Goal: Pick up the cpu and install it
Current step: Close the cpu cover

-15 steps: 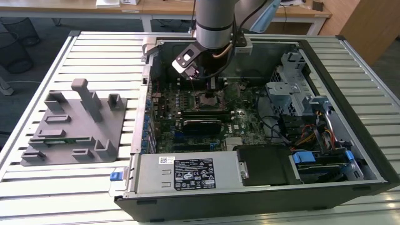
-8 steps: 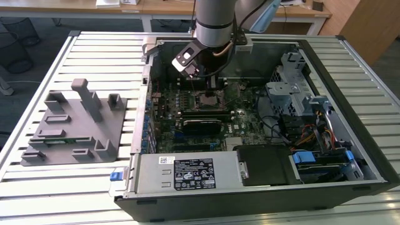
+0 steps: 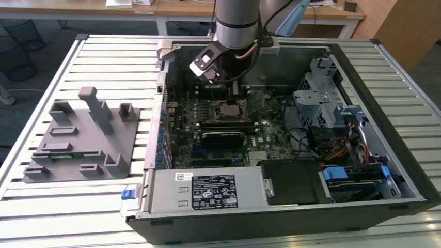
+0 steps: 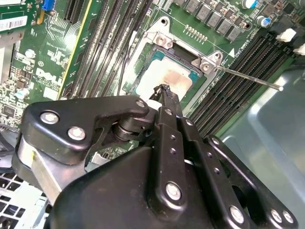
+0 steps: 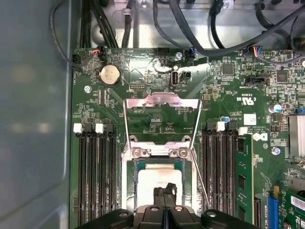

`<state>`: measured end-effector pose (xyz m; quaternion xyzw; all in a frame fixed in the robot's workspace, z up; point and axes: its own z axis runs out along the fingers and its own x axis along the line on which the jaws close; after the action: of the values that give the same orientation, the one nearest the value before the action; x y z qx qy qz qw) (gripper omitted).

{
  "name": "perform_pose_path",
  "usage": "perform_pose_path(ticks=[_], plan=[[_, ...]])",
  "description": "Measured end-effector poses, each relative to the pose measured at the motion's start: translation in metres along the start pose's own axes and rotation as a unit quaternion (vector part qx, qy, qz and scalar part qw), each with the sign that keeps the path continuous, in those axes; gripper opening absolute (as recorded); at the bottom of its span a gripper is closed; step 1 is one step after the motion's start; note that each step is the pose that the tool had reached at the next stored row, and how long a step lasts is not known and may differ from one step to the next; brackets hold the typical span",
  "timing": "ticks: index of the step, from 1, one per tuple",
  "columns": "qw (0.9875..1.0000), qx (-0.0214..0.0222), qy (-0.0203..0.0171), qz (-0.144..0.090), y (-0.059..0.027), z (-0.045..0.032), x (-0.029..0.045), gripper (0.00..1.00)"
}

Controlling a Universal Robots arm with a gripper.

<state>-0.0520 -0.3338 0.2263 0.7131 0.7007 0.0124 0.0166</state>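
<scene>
Hand (image 5: 165,191), fingertips (image 5: 159,193) together, over cpu (image 5: 150,179) in socket (image 5: 157,151) of white-lettered motherboard (image 5: 228,90).

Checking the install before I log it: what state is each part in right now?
cpu: lying in the socket, uncovered.
socket frame: flipped up, open.
lever: unlatched, swung out.
gripper: shut, tip over the cpu.
computer case: side open.
</scene>
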Motion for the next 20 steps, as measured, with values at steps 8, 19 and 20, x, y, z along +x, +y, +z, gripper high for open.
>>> perform_pose_path(ticks=[8, 19, 20], plan=[[1.0, 0.0, 0.0, 0.0, 0.0006, -0.0144, -0.0001, 0.11], [1.0, 0.0, -0.0019, 0.0, 0.0009, -0.0186, -0.01, 0.11], [1.0, 0.0, -0.0019, 0.0, 0.0013, -0.0185, -0.0104, 0.11]])
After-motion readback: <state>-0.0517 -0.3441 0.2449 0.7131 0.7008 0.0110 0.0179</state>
